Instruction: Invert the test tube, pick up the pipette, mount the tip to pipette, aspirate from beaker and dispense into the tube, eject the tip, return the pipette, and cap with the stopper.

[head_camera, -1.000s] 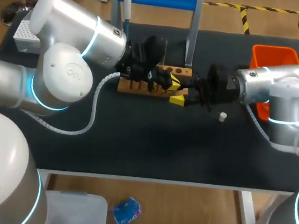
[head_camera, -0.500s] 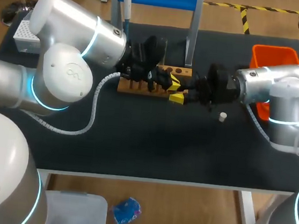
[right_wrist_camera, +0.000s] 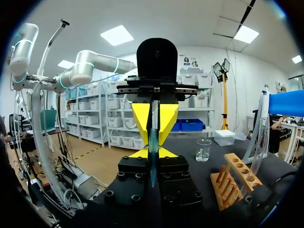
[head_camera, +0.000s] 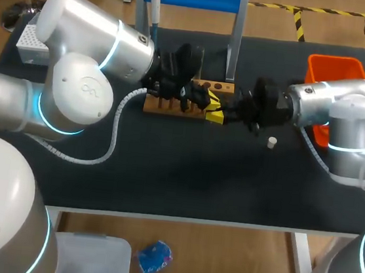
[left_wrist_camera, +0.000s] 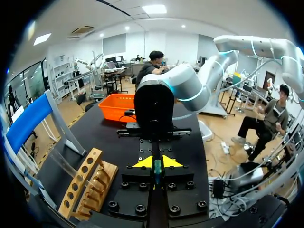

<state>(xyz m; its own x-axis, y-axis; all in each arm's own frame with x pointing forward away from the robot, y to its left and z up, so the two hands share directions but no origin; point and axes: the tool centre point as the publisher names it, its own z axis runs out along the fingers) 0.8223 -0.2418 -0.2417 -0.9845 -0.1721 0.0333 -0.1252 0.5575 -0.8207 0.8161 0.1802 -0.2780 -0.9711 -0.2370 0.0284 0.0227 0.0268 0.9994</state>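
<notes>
over the rack, the pipette tip sits between two grippers meeting tip to tip. the left gripper pinches it, and the right gripper looks closed on it too. for a clean handover, make sure the right's hold is firm before the left lets go.
</notes>
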